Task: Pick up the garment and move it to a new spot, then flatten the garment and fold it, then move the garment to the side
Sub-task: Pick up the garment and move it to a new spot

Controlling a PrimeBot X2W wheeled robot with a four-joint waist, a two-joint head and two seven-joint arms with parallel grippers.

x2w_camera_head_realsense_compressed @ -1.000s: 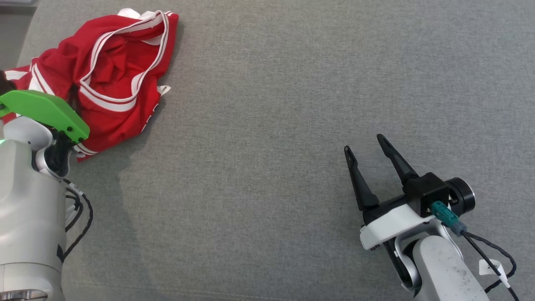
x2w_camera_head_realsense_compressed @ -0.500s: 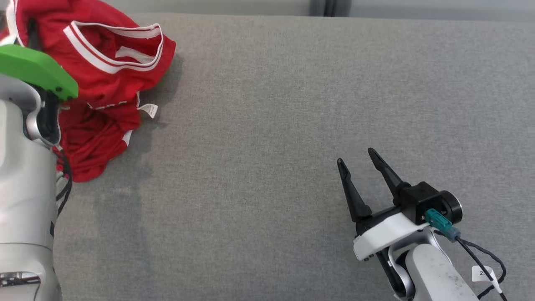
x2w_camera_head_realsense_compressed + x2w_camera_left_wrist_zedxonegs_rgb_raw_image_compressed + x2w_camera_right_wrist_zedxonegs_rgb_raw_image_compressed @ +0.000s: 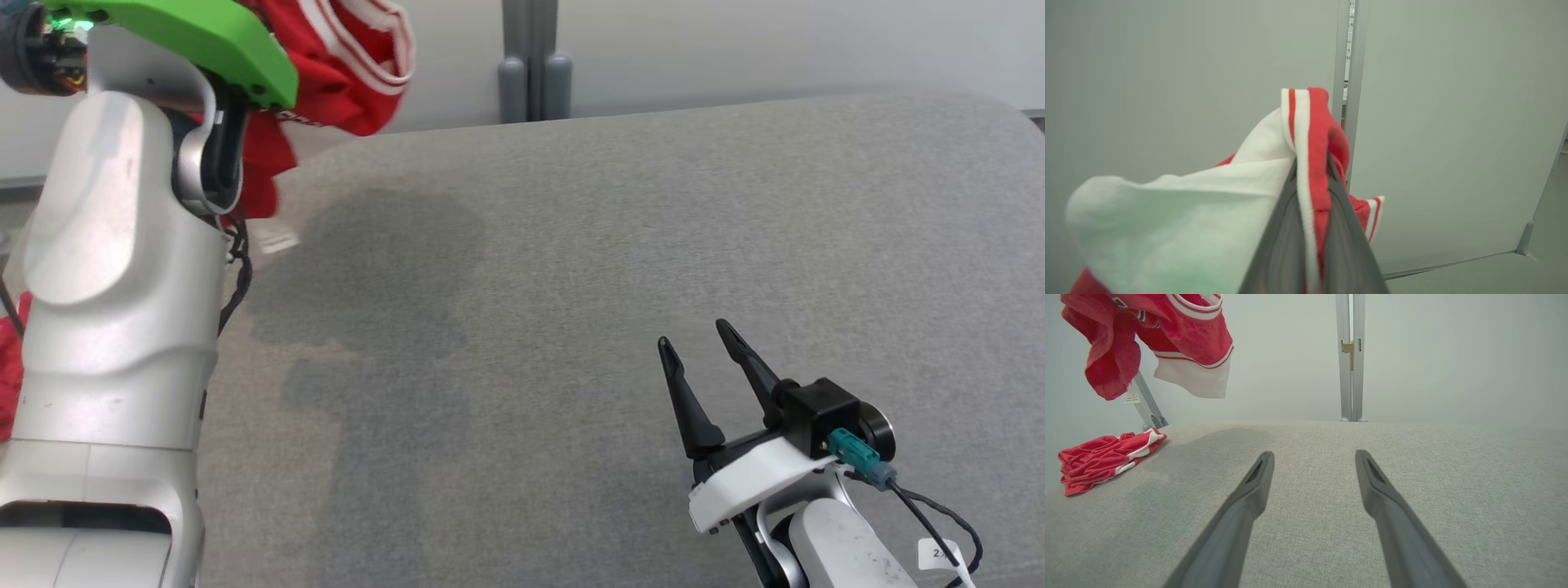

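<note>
The garment (image 3: 343, 73), red with white striped trim, hangs in the air at the upper left of the head view, behind my raised left arm and its green cover (image 3: 188, 33). In the left wrist view my left gripper (image 3: 1310, 163) is shut on a striped edge of the garment (image 3: 1314, 134), with white lining bunched to the left. The right wrist view has the garment (image 3: 1188, 330) dangling above the grey surface. My right gripper (image 3: 694, 335) stands open low at the right, nothing between its fingers (image 3: 1257, 486).
A second red-and-white cloth (image 3: 1102, 457) lies bunched at the left end of the grey padded surface (image 3: 571, 245); a bit of it peeks past my left arm (image 3: 6, 367). Behind the surface are pale wall panels and a grey post (image 3: 531, 73).
My left gripper has shut on the garment and lifted it off the surface into the air. The head camera has tilted up. The right gripper stays open in about the same place.
</note>
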